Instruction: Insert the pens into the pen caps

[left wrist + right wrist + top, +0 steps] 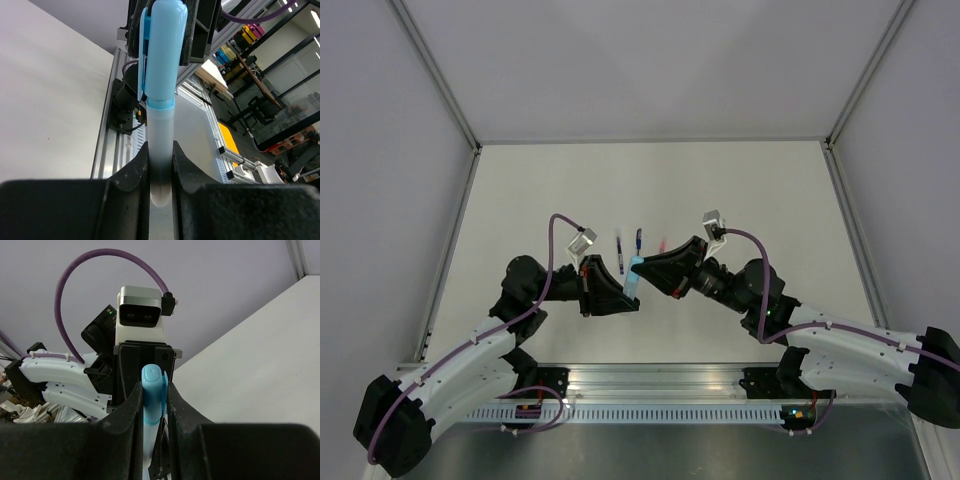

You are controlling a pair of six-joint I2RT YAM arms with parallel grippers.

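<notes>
My left gripper (pixel 631 298) (pixel 160 152) is shut on the pale body of the pale blue marker (pixel 633 283) (pixel 160 135), held above the table. My right gripper (pixel 640 268) (pixel 152 392) is shut on the light blue pen cap (pixel 637 264) (pixel 162 50) (pixel 152 390), which sits over the marker's end, its rim against the marker's collar. The two grippers face each other tip to tip. A black pen (pixel 619 243), a dark blue pen (pixel 638 240) and a pink pen (pixel 663 245) lie on the white table just beyond the grippers. The pale green marker is out of view.
The white table (pixel 650 190) has a metal frame along its sides (pixel 455 230) and an aluminium rail at the near edge (pixel 650 385). Purple cables loop over both wrist cameras.
</notes>
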